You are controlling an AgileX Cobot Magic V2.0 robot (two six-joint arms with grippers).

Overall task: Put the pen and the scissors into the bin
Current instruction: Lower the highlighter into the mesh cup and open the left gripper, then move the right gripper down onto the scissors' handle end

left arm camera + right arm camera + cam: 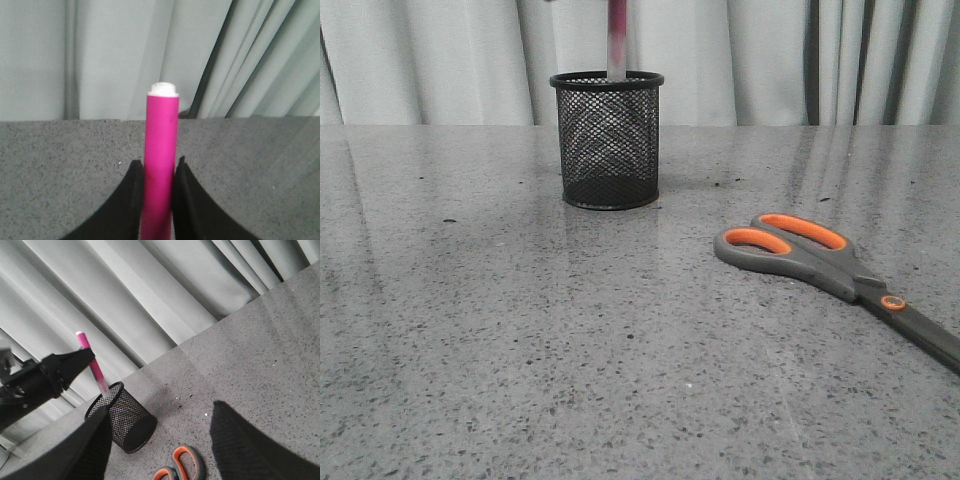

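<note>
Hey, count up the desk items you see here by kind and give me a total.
Pens: 1, the pink pen, held in the left pincer over the mesh cup.
Scissors: 1, the grey and orange scissors, lying flat on the table.
Pen cups: 1, the black mesh cup.
Total: 3

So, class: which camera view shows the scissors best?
The front view: the scissors lie flat on the table, handles, pivot and part of the blades visible, tips cut off at the edge. The right wrist view shows only the handles; the left wrist view shows none.
</note>
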